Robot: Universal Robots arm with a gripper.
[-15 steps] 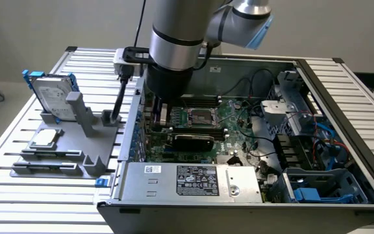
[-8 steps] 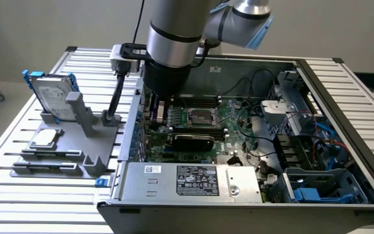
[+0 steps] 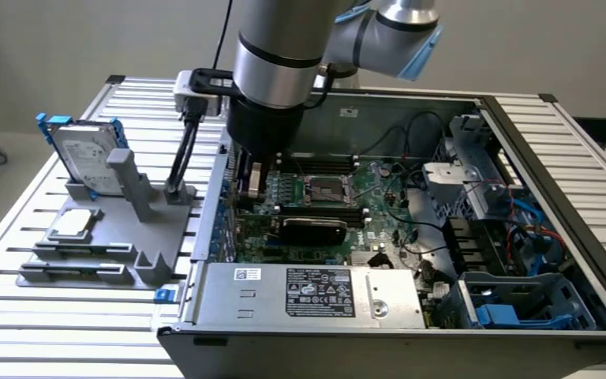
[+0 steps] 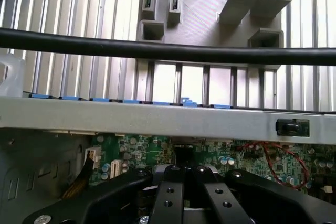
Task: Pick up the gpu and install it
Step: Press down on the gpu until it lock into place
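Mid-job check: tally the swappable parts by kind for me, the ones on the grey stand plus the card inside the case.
hard drive with blue rails: 1
silver square chip: 1
gpu, inside the case: 1
memory stick: 2
Total: 5

An open grey metal computer case sits on a slatted aluminium table, a green motherboard inside. The small black-covered gpu lies on the board, just below the memory slots. At the exterior view's left, a grey plastic fixture holds an upright silver hard drive with blue rails.
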